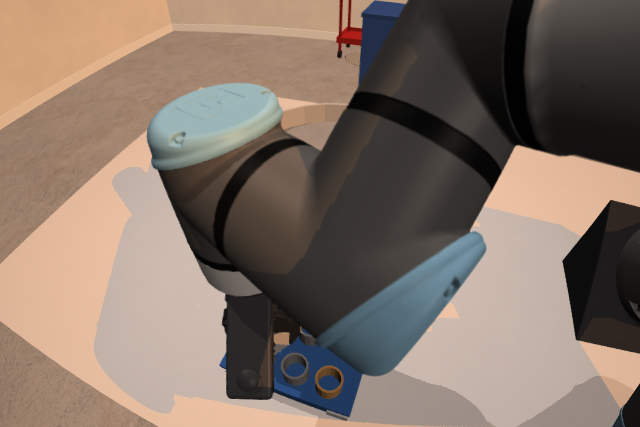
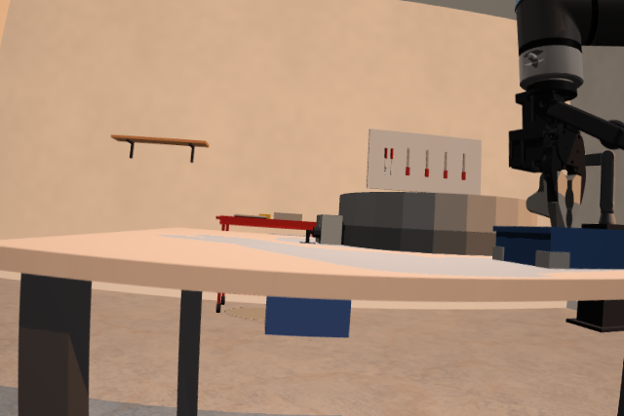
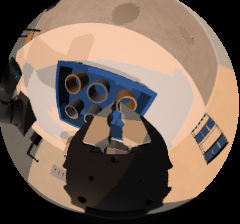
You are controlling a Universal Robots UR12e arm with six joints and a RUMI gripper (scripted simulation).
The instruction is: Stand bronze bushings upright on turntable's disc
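Note:
A blue crate (image 3: 100, 98) holds bushings standing on their ends. In the wrist view a bronze bushing (image 3: 126, 103) stands at the crate's right end, and my gripper (image 3: 117, 102) is shut on its wall, one finger inside and one outside. A second bronze bushing (image 3: 74, 82) is at the left end, with steel bushings (image 3: 98, 91) between and in front. In the exterior view the gripper (image 2: 562, 214) reaches down into the crate (image 2: 559, 245). The grey turntable (image 2: 428, 220) stands just beyond it. In the top view the arm hides the fingers; a steel bushing (image 1: 294, 368) and a bronze bushing (image 1: 329, 381) show.
The arm's elbow (image 1: 361, 195) fills the top view and hides most of the turntable (image 1: 310, 117). A small grey box (image 2: 330, 228) sits beside the turntable. A black block (image 1: 604, 277) stands at the table's right. A red cart (image 1: 372, 3) and blue bin stand far off.

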